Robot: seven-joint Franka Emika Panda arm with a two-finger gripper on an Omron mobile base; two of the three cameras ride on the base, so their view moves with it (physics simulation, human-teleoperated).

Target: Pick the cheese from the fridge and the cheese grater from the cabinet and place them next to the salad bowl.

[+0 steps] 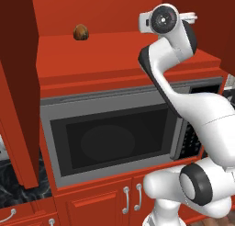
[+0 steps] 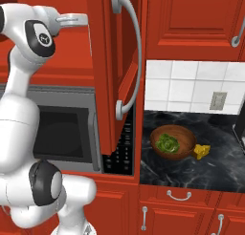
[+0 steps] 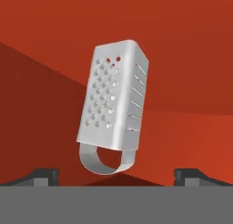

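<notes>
In the hand view, the two dark fingertips (image 3: 43, 176) sit nearest the lens, at the lower left and lower right corners, set wide apart with nothing between them. The gripper (image 3: 116, 177) points straight at the cheese grater (image 3: 113, 104), which lies just beyond the tips against the red inside of the cabinet (image 3: 50, 32). In this rolled view the grater's loop handle is toward 6 o'clock, closest to the fingers, and its wider base is toward 12 o'clock; its long axis runs roughly from 6 to 12, leaning slightly toward 1. One face carries round holes, the adjoining face slots.

The left base view gives what the hand camera cannot: the open cabinet's shelf above a grey microwave (image 1: 114, 140), with a small brown round thing (image 1: 81, 32) on the shelf at about 11 o'clock, and the white arm reaching up to the shelf at 1 o'clock. The grater is hidden by the arm there.

The right base view adds the counter (image 2: 191, 176) to the right of the open cabinet door (image 2: 117, 62): a wooden salad bowl (image 2: 172, 142) holding greens at about 4 o'clock, with the yellow cheese (image 2: 202, 151) touching or just beside its right rim.
</notes>
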